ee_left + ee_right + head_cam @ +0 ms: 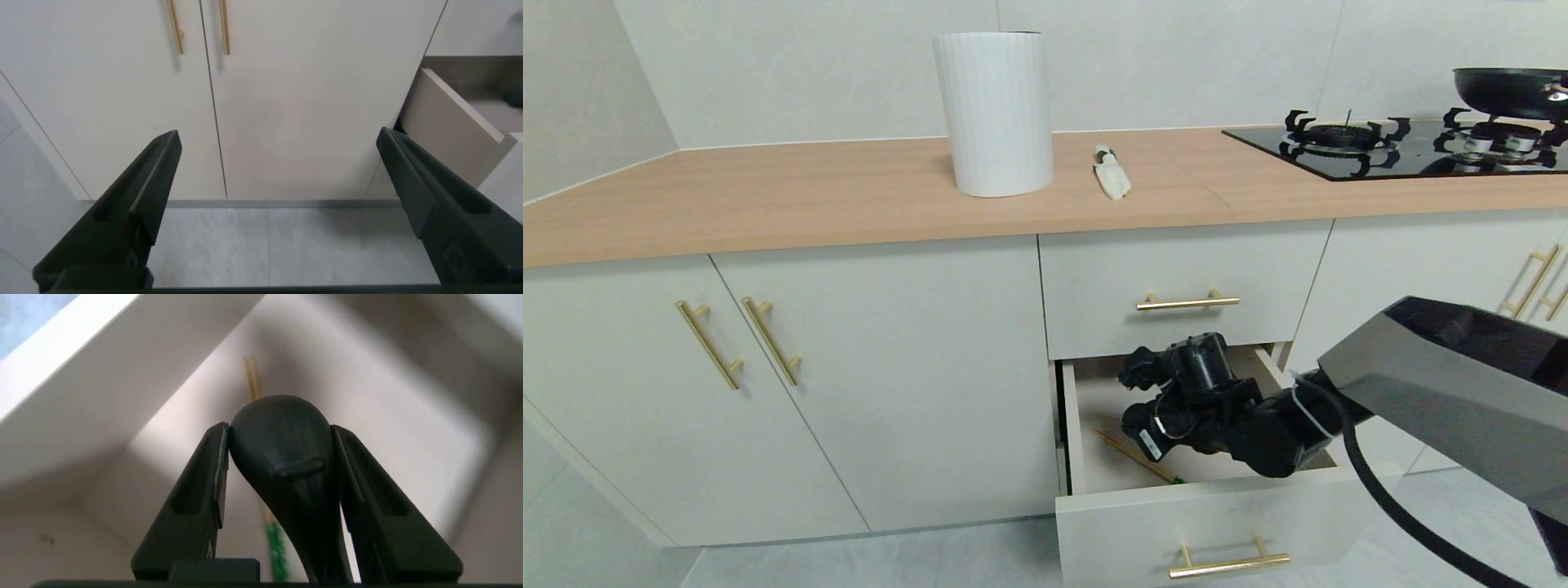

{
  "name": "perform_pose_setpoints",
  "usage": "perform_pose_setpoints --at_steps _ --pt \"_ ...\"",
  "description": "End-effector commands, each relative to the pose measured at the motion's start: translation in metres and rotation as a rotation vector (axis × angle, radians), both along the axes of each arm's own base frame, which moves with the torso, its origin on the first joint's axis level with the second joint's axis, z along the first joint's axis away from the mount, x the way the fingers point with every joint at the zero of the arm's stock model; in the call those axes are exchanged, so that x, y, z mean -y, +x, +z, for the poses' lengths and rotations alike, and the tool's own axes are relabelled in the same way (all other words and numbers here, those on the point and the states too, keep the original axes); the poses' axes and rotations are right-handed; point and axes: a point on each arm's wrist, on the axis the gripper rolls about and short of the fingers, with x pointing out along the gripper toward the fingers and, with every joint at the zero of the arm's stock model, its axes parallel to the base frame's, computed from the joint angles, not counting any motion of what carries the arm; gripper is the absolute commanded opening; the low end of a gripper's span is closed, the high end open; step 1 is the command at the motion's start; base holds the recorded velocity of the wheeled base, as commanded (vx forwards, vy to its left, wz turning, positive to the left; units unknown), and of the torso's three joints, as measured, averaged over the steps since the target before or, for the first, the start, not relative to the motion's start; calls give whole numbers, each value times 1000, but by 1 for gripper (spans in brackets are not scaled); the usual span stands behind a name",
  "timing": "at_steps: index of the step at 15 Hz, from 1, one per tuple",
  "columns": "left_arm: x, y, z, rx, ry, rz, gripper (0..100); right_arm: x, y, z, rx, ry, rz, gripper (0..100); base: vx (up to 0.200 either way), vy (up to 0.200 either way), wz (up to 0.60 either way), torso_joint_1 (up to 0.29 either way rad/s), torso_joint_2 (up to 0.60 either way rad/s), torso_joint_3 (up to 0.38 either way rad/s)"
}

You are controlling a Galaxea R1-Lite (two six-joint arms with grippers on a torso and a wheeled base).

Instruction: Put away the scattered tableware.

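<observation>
Head view is showing the wooden counter [768,196] carrying a white ribbed canister [995,114]. Facing the cabinet doors [270,98], the left gripper [278,204] is hanging spread wide. Inside the open drawer [1176,514], the right gripper [279,441] is clamping a dark spoon [282,469] above wooden chopsticks [1134,455]. Near the canister, a small white utensil [1112,173] is lying on the counter.

Head cam sits high, looking forward and down over the counter [768,196], the cabinet doors [882,384] and the open drawer [1143,523] at the near right. Left wrist cam hangs low, close to those same doors, catching a drawer corner. Right wrist cam is inside the drawer, peering past the black spoon [282,465] held by the right gripper [280,437].
</observation>
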Motion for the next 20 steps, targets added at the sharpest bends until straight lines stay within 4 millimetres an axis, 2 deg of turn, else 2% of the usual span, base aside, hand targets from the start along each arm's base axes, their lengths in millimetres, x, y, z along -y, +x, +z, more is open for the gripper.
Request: perform_pose_setpoints --at_steps 1,7,8,10,11,13,15,18,20 --pt "0 0 0 0 0 1 100 -4 4 -18 -26 -15 -4 0 0 0 0 0 0 0" --pt "0 0 0 0 0 2 100 -4 14 -29 -44 -5 -44 0 0 0 0 0 0 0" --pt "0 0 0 0 0 1 100 -9 16 -41 -68 9 -57 0 0 0 0 0 0 0" --pt "0 0 0 0 0 2 100 -12 17 -44 -60 -10 -53 0 0 0 0 0 0 0" --pt "0 0 0 0 0 2 100 -11 17 -47 -61 -26 -43 100 0 0 0 0 0 0" --pt "0 0 0 0 0 2 100 -10 16 -50 -72 -33 -43 100 0 0 0 0 0 0" --pt "0 0 0 0 0 1 100 -9 14 -44 -78 -34 -47 100 0 0 0 0 0 0" --pt "0 0 0 0 0 2 100 -7 11 -26 -54 -18 -46 100 0 0 0 0 0 0" --pt "0 0 0 0 0 2 100 -2 3 -4 -29 1 -46 100 0 0 0 0 0 0"
